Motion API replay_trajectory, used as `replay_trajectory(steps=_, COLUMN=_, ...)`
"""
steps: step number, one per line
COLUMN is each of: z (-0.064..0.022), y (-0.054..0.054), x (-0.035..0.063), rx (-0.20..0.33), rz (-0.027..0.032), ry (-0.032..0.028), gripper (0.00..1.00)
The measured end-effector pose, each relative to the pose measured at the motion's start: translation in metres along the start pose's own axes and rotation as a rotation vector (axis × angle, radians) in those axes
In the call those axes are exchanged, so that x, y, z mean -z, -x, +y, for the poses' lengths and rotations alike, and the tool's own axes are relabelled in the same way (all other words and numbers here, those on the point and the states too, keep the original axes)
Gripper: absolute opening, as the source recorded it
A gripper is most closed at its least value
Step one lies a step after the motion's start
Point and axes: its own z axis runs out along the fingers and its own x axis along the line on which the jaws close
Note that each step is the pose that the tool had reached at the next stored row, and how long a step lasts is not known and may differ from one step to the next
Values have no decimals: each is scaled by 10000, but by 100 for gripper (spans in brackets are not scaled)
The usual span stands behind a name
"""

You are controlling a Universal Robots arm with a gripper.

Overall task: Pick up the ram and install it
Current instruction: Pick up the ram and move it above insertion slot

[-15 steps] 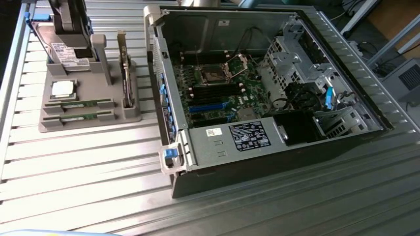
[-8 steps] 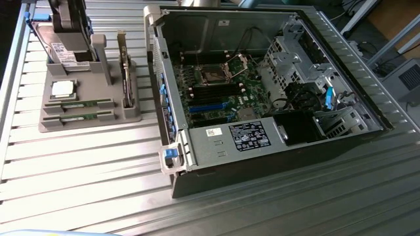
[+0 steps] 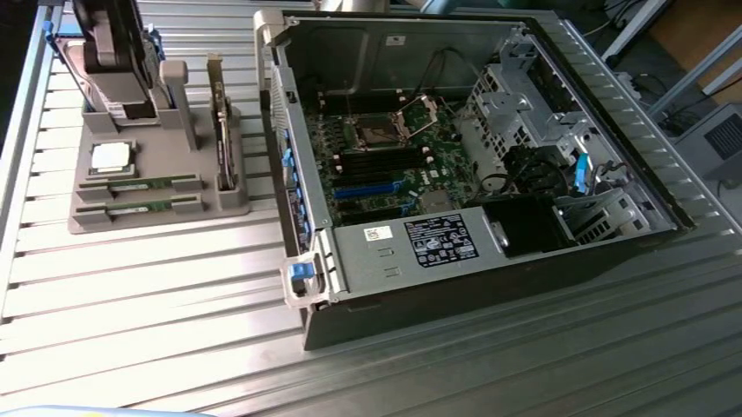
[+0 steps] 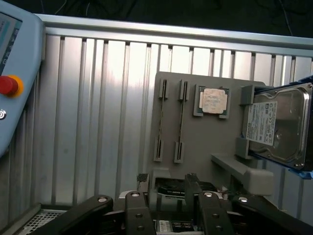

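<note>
On the bench (image 3: 174,287), at the exterior view's left, a ram (image 3: 139,184) and a second ram (image 3: 139,208) are seated edge-up in a grey holder (image 3: 156,228), near a processor (image 3: 110,156). An open computer case (image 3: 383,252) is set at the right. The end effector (image 4: 169,208) is seen open, with nothing gripped.

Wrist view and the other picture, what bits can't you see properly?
- Hard drive: wrist view, cut off by the picture's edge; label print too small.
- Ram sticks: exterior view, chips too small to make out.
- Claw: wrist view, open; the dark part between its fingers is half hidden by them.
- Board slots in the computer case: exterior view, too small to tell if filled.
</note>
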Motion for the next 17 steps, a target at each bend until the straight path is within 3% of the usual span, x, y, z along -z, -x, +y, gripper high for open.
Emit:
replay_trajectory(steps=12, z=214, y=11, x=-144, rx=0, rz=1, ry=1, gripper=42)
replay_trajectory(steps=17, z=217, y=10, x=-203, rx=4, rz=-2, ry=1, gripper=42)
